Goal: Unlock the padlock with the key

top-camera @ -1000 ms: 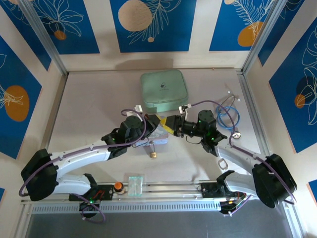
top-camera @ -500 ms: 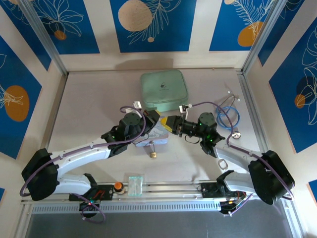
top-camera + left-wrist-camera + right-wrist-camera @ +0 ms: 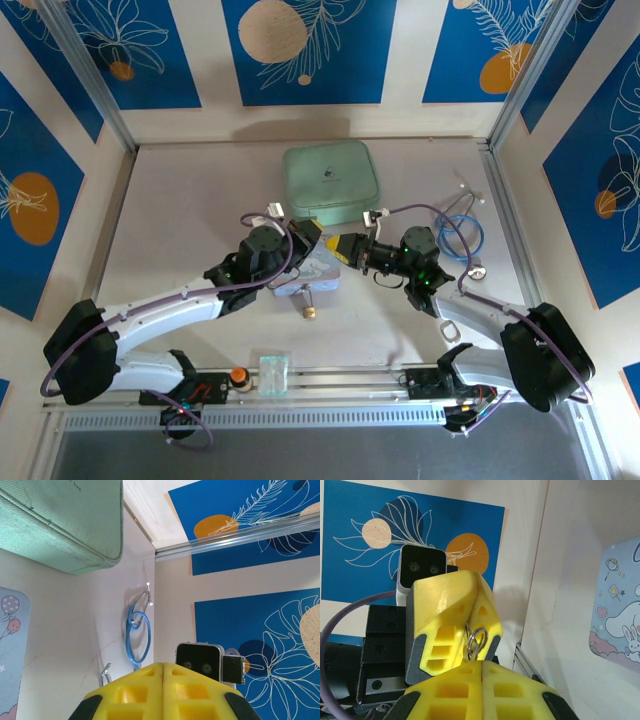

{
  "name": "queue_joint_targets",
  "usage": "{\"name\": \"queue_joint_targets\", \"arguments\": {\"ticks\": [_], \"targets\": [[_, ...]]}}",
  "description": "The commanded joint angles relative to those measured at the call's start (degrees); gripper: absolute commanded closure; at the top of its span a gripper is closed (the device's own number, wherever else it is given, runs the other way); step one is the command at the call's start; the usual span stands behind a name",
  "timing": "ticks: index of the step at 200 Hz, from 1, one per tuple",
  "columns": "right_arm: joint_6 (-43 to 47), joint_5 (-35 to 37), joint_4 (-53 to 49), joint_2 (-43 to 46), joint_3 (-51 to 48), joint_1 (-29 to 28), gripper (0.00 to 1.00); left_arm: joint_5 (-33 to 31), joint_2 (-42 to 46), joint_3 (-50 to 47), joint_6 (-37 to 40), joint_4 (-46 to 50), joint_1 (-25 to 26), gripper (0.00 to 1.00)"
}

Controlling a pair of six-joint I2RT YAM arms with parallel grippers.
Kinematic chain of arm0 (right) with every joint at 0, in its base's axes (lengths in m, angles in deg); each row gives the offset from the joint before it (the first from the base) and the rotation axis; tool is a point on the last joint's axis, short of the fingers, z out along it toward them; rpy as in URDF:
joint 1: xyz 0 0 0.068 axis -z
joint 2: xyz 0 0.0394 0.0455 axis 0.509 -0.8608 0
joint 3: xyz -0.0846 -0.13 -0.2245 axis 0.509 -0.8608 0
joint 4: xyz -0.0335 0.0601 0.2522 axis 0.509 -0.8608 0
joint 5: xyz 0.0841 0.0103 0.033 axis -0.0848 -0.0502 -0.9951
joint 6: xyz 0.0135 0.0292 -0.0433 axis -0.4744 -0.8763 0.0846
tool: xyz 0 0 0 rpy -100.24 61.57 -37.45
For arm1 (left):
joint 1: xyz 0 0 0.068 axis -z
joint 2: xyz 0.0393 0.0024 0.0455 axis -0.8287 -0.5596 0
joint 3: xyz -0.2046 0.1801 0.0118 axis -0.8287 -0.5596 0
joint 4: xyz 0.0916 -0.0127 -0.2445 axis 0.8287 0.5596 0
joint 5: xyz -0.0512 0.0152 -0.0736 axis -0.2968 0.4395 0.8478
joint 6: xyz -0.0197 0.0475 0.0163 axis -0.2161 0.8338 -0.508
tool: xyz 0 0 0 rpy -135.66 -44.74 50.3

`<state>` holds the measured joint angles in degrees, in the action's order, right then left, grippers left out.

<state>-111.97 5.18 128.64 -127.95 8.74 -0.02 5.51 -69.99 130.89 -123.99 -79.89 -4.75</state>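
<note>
Yellow left end effector [image 3: 163, 665] meets right end effector [image 3: 483, 663] (both closed).

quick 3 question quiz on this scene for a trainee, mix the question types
1. True or false: the left gripper is open.
2. Pick one: in the right wrist view, what pokes out at the tip of the left gripper? A scissors, B a silver ring, C a blue cable.
3. Fill in: in the top view the padlock lies ___ the tin in the picture (above or below).

Key: 1 false, its fingers are pressed together. 2 B. 3 below.
</note>
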Motion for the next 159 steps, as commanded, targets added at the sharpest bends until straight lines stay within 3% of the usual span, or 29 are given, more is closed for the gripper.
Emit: {"name": "queue_joint_targets", "arguments": {"ticks": [1,28,81,120,159], "targets": [[1.4,-0.2,0.4,-0.6,0.0,0.4,0.93,0.2,0.0,0.7,-0.3,-1.8,-0.2,1.0],[1.3,-0.1,0.7,-0.8,0.2,0.4,0.75,0.4,-0.2,0.9,-0.4,-2.0,-0.2,1.0],[1.2,1.0,2.1,-0.1,0.4,0.7,0.7,0.8,-1.3,1.2,-0.8,-2.3,-0.1,1.0],[1.1,1.8,4.0,0.9,-1.0,1.1,0.58,0.7,-1.7,1.0,-1.4,-2.4,-0.2,1.0],[1.3,0.7,4.4,-0.1,0.4,1.1,0.57,1.3,-2.5,1.8,-1.4,-2.8,-0.2,1.0]]}}
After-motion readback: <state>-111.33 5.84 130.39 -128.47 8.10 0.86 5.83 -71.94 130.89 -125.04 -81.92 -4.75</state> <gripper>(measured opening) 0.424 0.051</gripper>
